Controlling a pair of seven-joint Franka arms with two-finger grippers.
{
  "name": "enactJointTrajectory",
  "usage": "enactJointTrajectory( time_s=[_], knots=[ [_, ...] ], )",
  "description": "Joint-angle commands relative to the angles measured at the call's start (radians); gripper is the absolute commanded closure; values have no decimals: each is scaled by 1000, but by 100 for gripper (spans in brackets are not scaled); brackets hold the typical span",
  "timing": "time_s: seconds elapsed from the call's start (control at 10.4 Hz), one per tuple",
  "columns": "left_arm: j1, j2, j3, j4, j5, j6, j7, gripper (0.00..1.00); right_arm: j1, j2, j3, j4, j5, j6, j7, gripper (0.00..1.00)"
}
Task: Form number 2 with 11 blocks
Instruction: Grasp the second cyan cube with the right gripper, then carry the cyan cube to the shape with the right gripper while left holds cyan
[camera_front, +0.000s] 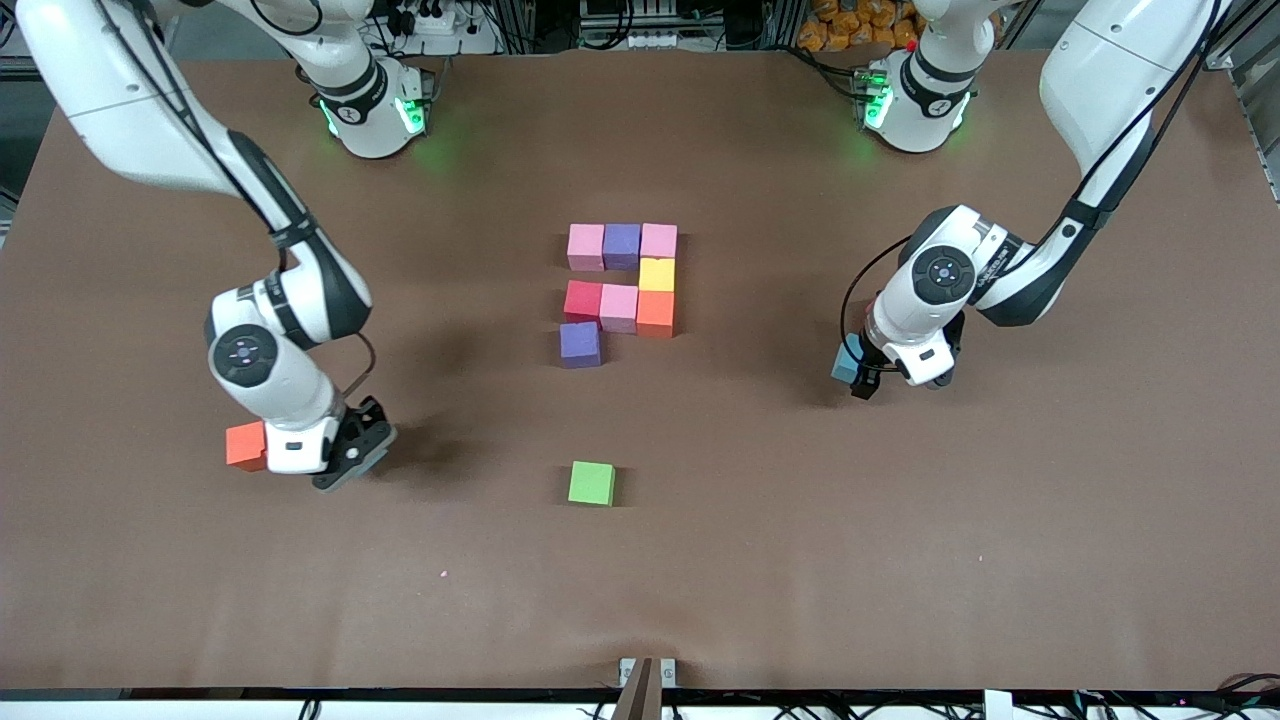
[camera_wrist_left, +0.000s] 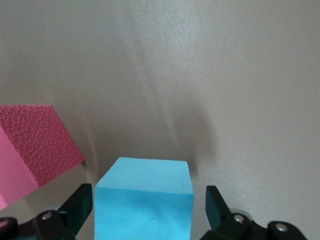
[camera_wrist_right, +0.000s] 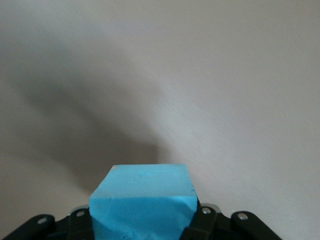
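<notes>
Right wrist view shows my right gripper (camera_wrist_right: 145, 220) pinching a light blue cube (camera_wrist_right: 142, 192) for the unfinished number 2 (camera_front: 620, 290) at table centre, while my left gripper (camera_wrist_left: 145, 212) straddles, fingers wide, another light blue cube (camera_wrist_left: 144, 200).

You are looking at the digit (camera_front: 620, 308) sitting mid-table: a row of three lying farthest from the camera, one block sitting just nearer at the left arm's end, another row of three lying nearer again, and one block sitting nearest at the right arm's end, all touching. The spare cube (camera_front: 591, 483) is lying nearer the camera, well apart. Toward the right arm's end, the right gripper (camera_front: 352, 452) is squeezing the gripped block (camera_wrist_right: 142, 200), with the side block (camera_front: 245, 445) sitting just beside it. Toward the left arm's end, the left gripper (camera_front: 895, 378) is straddling the straddled block (camera_wrist_left: 144, 200), fingers standing apart from it, the neighbour block (camera_wrist_left: 35, 145) lying near.
</notes>
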Motion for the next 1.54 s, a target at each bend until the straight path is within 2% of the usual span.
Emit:
enactJointTrajectory(
  time_s=[0.0, 0.29, 0.58, 0.77, 1.06, 1.16, 1.25, 1.35, 1.45],
  knots=[
    [10, -9, -7, -6, 28, 11, -13, 0, 94, -13, 34, 17, 13, -37, 271, 76],
    [10, -9, -7, -6, 28, 11, -13, 0, 218, -4, 32, 28, 116, -35, 561, 76],
    [10, -9, -7, -6, 28, 10, -15, 0, 335, 42, 40, 101, 123, -29, 857, 76],
    [10, -9, -7, -6, 28, 10, -15, 0, 374, 87, 40, 158, 121, -38, 909, 76],
    [10, -9, -7, -6, 28, 10, -15, 0, 426, 127, 31, 160, 113, -29, 975, 76],
    [10, -10, -7, -6, 28, 10, -16, 5, 427, 148, 31, 160, 115, -23, 978, 76],
    [11, -12, -7, -6, 28, 10, -16, 27, 434, 157, 31, 161, 113, -14, 1002, 76],
    [13, -14, -7, -3, 28, 10, -18, 32, 443, 162, 31, 161, 109, -14, 1025, 76],
    [13, -15, -7, 0, 28, 10, -18, 32, 450, 162, 29, 161, 109, -14, 1050, 76]
  ],
)
